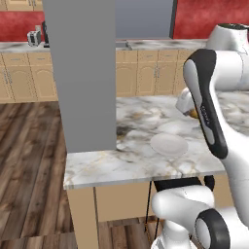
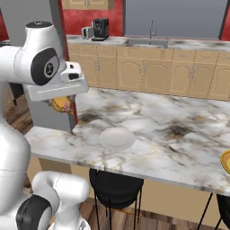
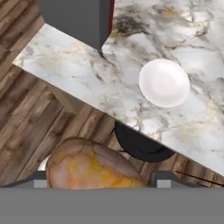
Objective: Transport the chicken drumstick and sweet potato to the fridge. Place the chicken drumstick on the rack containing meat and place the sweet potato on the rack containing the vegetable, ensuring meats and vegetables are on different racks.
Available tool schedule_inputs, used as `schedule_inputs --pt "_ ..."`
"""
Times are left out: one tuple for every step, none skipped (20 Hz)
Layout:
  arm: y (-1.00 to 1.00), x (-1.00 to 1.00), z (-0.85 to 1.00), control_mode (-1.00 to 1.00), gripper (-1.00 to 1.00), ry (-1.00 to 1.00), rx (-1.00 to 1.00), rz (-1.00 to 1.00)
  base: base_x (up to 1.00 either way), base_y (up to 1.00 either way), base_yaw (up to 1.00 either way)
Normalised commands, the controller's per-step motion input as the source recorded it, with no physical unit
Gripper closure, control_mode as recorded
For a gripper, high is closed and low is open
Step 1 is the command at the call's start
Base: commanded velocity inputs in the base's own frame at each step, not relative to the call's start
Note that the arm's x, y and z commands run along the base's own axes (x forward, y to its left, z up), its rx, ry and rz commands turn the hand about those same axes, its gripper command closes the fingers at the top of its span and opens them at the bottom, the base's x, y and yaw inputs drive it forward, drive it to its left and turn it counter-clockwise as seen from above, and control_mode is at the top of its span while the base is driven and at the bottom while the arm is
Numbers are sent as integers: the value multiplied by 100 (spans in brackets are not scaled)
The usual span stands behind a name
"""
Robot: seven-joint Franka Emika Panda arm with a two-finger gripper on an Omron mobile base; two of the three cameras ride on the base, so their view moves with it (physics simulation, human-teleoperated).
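In the hand view, taken left to right, a tall flat grey panel (image 3: 74, 17) stands at about eleven o'clock on the corner of the marble-topped desk (image 3: 78, 74). The golden-orange lumpy chicken drumstick (image 3: 89, 166) lies at six o'clock, hard against the lens, clamped between the jaws of the white arm's two-finger gripper (image 3: 99, 181). Its bulbous end spreads toward seven o'clock and its long axis seems to run across the gap between the two dark tips, though the thin end is hidden. A round white plate (image 3: 164, 83) sits on the desk at one o'clock. The hand hangs past the desk's near edge, over the wooden floor (image 3: 26, 118) and a black stool (image 3: 140, 146). In the right base view the drumstick (image 2: 62, 104) peeks out orange under the hand, just beside the grey panel. The fridge is not visible in these frames, so the carry probably depends on the base turning away from the desk, with the drumstick held level; the sweet potato's whereabouts I cannot tell.
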Motion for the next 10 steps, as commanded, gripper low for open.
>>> schedule_inputs --pt "0 -91 74 -100 100 -35 0 0 0 0 0" --pt "0 -94 73 -100 100 -35 0 0 0 0 0" --pt "0 -96 71 -100 100 -37 0 0 0 0 0" --pt "0 -96 66 -100 100 -38 0 0 0 0 0" --pt "1 -95 65 -100 100 -38 0 0 0 0 0" --pt "2 -99 64 -100 100 -42 0 0 0 0 0" --pt "3 -96 61 -100 100 -42 0 0 0 0 0" --pt "8 -89 56 -100 100 -40 0 0 0 0 0" --pt "8 -79 52 -100 100 -36 0 0 0 0 0" --pt "9 -54 29 -100 100 -23 0 0 0 0 0"
